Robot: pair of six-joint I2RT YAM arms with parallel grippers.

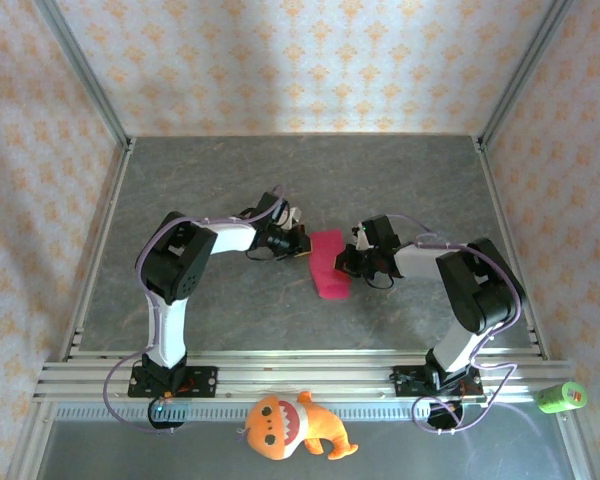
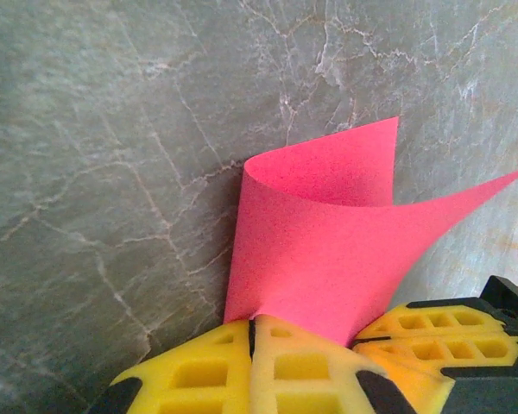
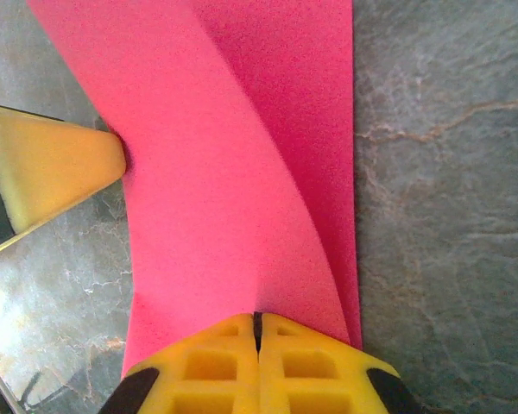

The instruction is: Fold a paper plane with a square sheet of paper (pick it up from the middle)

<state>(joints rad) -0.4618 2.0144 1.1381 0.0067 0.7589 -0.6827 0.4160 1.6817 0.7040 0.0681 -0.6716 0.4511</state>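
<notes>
grey marbled counter (image 1: 230, 180), centre stage: the square sheet of paper (image 1: 329, 265) sits part-folded between the two arms, one flap curling up, as the left fingers (image 2: 233, 342) and right fingers (image 3: 276, 336) clamp tight on opposite edges, apparently steadying it for creasing.

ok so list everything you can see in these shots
square sheet of paper: one, magenta-pink, table centre, curled over between the grippers
plush toy: one, orange, near side of the rail, between the arm bases
small cylinder: one, green, right end of the rail
table: one, grey marbled, under the paper and arms
left gripper: one, yellow fingers, shut on the paper's left side
right gripper: one, yellow fingers, shut on its right side
</notes>
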